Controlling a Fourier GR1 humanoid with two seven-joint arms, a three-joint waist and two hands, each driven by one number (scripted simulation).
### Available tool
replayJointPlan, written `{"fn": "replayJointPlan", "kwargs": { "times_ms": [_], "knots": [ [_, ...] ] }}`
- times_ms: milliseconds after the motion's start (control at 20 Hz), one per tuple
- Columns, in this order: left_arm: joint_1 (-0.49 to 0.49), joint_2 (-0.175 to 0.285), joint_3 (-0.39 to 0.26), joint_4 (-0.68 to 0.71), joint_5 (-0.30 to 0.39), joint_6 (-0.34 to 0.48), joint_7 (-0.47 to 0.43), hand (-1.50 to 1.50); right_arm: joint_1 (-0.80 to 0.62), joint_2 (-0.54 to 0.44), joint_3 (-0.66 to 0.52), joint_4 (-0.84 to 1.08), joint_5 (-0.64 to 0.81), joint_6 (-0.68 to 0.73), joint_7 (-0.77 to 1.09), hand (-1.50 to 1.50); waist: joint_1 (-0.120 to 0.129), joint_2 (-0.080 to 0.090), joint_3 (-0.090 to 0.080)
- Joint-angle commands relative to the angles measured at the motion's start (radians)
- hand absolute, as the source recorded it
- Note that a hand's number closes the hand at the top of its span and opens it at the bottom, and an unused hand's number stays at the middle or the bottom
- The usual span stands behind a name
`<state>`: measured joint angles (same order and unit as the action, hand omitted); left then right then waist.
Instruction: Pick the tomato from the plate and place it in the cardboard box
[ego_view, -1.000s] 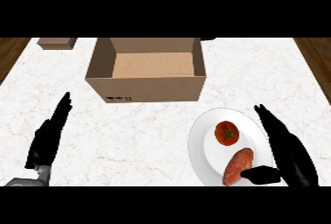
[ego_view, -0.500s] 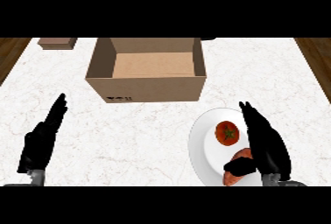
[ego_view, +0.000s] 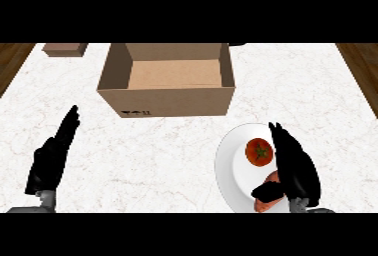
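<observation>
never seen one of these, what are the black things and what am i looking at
One picture, taken as from the robot's head, looking steeply down at a white counter. The black shapes are its hands: the left hand rests open at the left; the right hand, also open, is over a white plate. On the plate lie a tomato and an orange-red item, partly hidden. Farther back stands an open cardboard box. Neither hand holds anything.
</observation>
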<state>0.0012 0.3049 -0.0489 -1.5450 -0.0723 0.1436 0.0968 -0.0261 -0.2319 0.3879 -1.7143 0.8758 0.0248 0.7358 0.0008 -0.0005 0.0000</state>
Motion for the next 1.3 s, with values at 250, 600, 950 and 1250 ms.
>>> {"fn": "replayJointPlan", "kwargs": {
  "times_ms": [250,600,950,1250],
  "knots": [
    [0.034,-0.057,0.025,-0.028,-0.058,-0.040,0.012,0.00,0.035,0.064,-0.032,0.019,0.066,-0.004,-0.056,-1.50,0.000,0.000,0.000],
    [-0.009,-0.113,0.031,0.027,-0.118,-0.021,-0.009,0.00,-0.018,0.106,-0.090,0.146,0.078,-0.038,-0.139,-1.50,-0.001,0.000,0.000],
    [0.008,-0.102,0.096,0.045,-0.102,-0.064,-0.060,0.00,-0.089,0.130,-0.157,0.236,0.083,-0.028,-0.170,-1.50,0.002,0.001,0.000],
    [-0.008,-0.082,0.120,-0.003,-0.112,-0.106,-0.007,0.00,-0.074,0.135,-0.147,0.259,0.125,-0.005,-0.174,-1.50,0.001,0.000,0.000]
  ]
}}
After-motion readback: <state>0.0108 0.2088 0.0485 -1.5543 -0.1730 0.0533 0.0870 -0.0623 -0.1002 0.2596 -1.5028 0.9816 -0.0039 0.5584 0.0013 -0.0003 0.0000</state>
